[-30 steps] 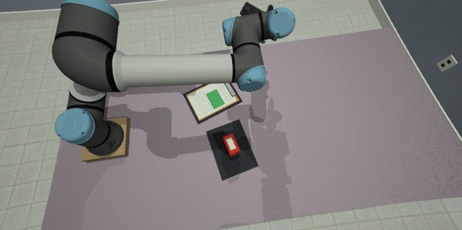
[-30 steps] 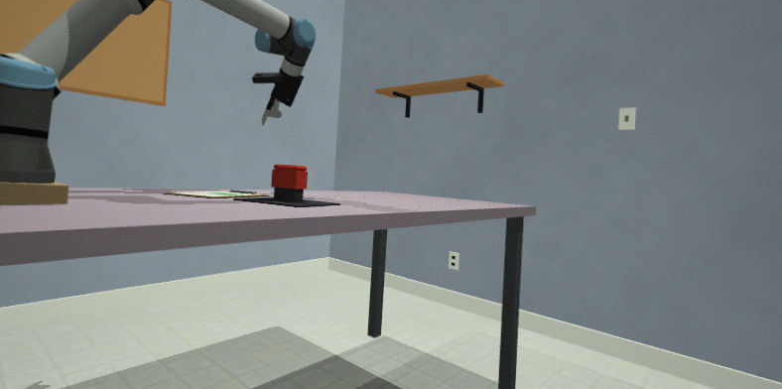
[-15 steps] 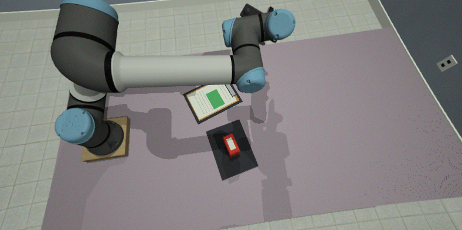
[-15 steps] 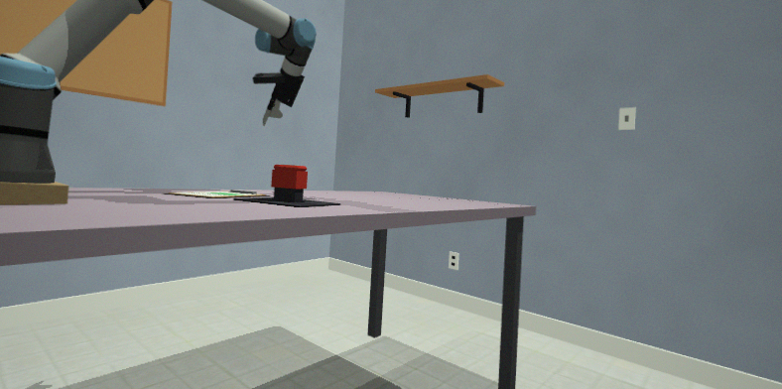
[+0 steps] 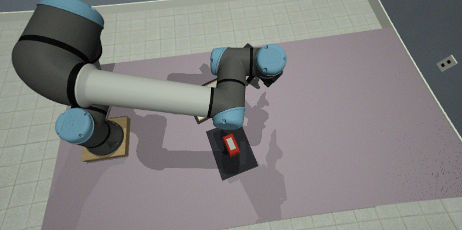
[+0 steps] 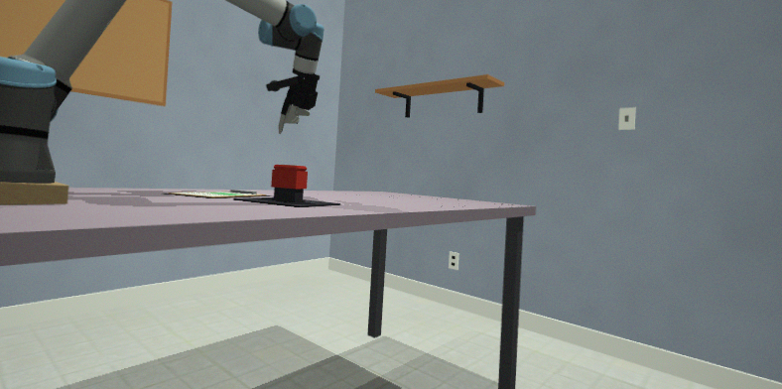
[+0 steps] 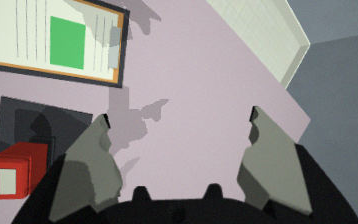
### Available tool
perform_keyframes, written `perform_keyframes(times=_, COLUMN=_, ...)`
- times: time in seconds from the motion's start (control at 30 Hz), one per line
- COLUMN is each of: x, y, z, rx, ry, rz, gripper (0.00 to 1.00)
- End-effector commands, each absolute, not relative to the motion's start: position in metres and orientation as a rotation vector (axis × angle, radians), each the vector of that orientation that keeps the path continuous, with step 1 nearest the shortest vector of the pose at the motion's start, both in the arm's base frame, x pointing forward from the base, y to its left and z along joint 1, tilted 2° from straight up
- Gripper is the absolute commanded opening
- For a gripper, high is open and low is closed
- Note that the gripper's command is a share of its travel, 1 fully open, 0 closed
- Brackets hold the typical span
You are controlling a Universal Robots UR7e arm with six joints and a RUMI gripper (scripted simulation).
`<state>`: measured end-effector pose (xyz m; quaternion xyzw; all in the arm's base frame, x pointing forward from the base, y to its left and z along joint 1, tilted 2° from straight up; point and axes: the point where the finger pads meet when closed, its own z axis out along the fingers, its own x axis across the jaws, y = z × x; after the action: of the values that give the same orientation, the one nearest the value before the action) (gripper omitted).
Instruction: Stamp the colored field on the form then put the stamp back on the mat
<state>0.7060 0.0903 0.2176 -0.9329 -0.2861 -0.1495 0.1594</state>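
Note:
The red stamp (image 5: 230, 144) with a white top stands upright on the dark mat (image 5: 231, 153). It also shows in the side view (image 6: 289, 180) and at the lower left of the wrist view (image 7: 17, 171). The form on its clipboard (image 7: 56, 41) has a green field (image 7: 67, 42); in the overhead view the arm hides most of the clipboard. My gripper (image 7: 178, 111) (image 6: 289, 117) is open and empty, high above the table, off to the side of the stamp and the form.
The robot base (image 5: 105, 137) stands on a wooden block at the table's left. The table's far edge (image 7: 261, 67) lies close beyond the gripper. A wall shelf (image 6: 439, 85) hangs well clear of the arm.

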Motion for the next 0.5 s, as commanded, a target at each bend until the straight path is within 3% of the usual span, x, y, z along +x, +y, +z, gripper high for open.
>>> perform_keyframes(times=0.0, x=0.663, y=0.001, z=0.194, rx=-2.845, ry=-0.671, rz=-0.334, gripper=1.0)
perform_keyframes(times=0.27, x=0.567, y=-0.124, z=0.16, rx=-3.078, ry=-0.411, rz=-0.126, gripper=1.0)
perform_keyframes(times=0.47, x=0.542, y=-0.147, z=0.154, rx=-3.124, ry=-0.347, rz=-0.071, gripper=1.0)
